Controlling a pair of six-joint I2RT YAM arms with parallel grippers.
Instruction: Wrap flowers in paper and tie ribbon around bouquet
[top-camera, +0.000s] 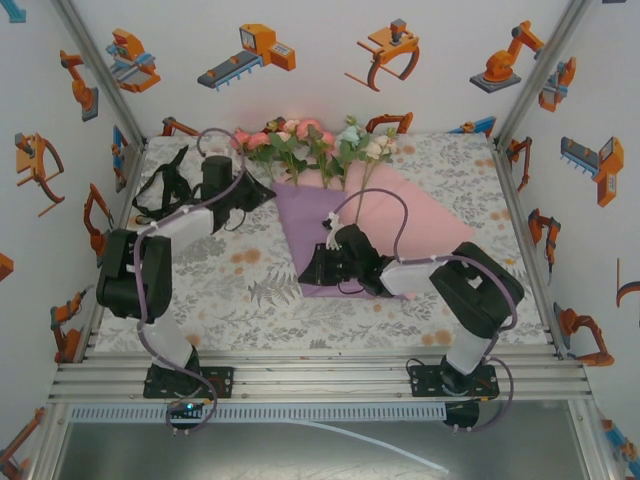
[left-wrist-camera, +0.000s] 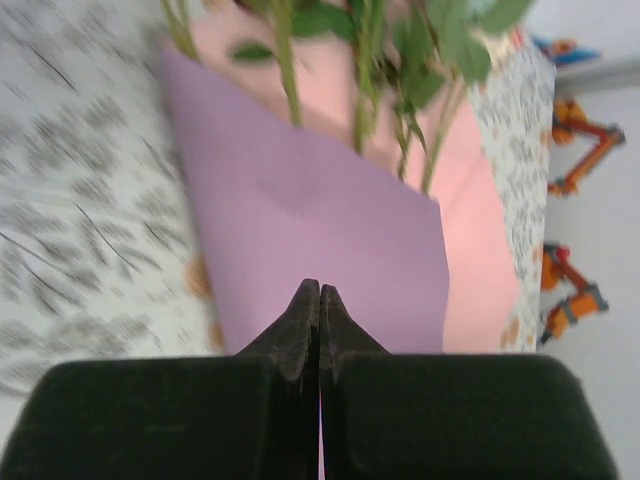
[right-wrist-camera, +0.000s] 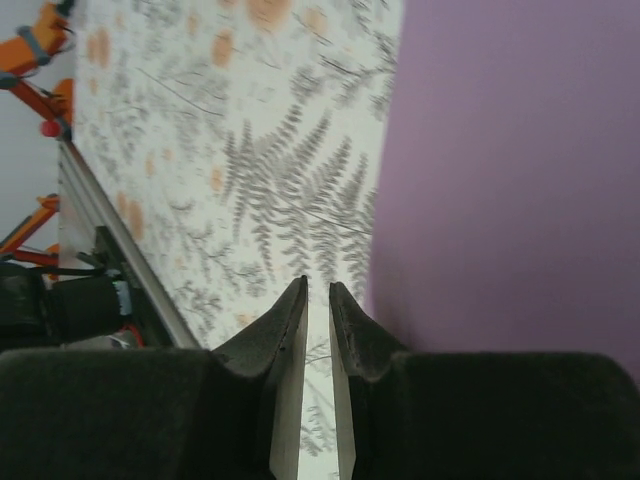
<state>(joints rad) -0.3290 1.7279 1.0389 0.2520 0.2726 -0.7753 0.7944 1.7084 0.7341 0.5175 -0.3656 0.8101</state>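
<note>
1. Top external view: the right gripper (top-camera: 306, 272) sits low over the patterned table cover (top-camera: 230, 295), at the near left edge of the paper (top-camera: 312, 215).
2. Right wrist view: the jaws stand narrowly apart, a thin slit between them and nothing gripped. The fingertips (right-wrist-camera: 295, 300) hang over the table cover, with the lilac paper edge just beside them on the right.
3. The left gripper (top-camera: 262, 196) reaches in from the left, near the paper's far left corner.
4. Left wrist view: the left gripper's jaws are pressed fully together and hold nothing. The tips point across the lilac face (blurred table cover to one side).
5. The paper lies at mid-table, lilac on the left and pale pink on the right.
6. The ribbon (top-camera: 158, 190) lies in loose black loops left of the left gripper, well apart from the paper.
7. The flowers (top-camera: 310, 140) lie at the paper's far edge. The stalks run down to the lilac fold and the blooms point toward the back wall.
</note>
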